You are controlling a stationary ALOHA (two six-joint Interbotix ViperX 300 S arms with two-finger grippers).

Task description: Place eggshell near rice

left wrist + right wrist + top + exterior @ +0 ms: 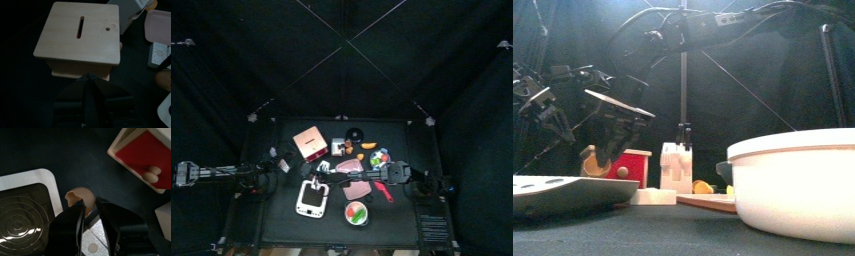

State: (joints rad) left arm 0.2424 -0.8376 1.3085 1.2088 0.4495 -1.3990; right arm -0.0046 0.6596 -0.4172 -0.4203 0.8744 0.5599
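Note:
My right gripper [85, 208] is shut on a pale beige eggshell [79, 196] and holds it just above the dark table, between a white scale [23, 210] and a red box with a wooden knob [141, 155]. In the top view this gripper [326, 172] reaches across to the table's middle left. A white blocky item [676, 166] that may be the rice stands behind the scale in the front view. My left gripper [91, 86] is shut and empty, right in front of a wooden box with a slot [80, 32], at the table's left [275, 170].
A big white bowl [800, 185] stands near the front right, and shows as a bowl with red and green inside in the top view [358, 212]. The scale [313, 197] lies front left. Several small food items [369, 150] sit toward the back.

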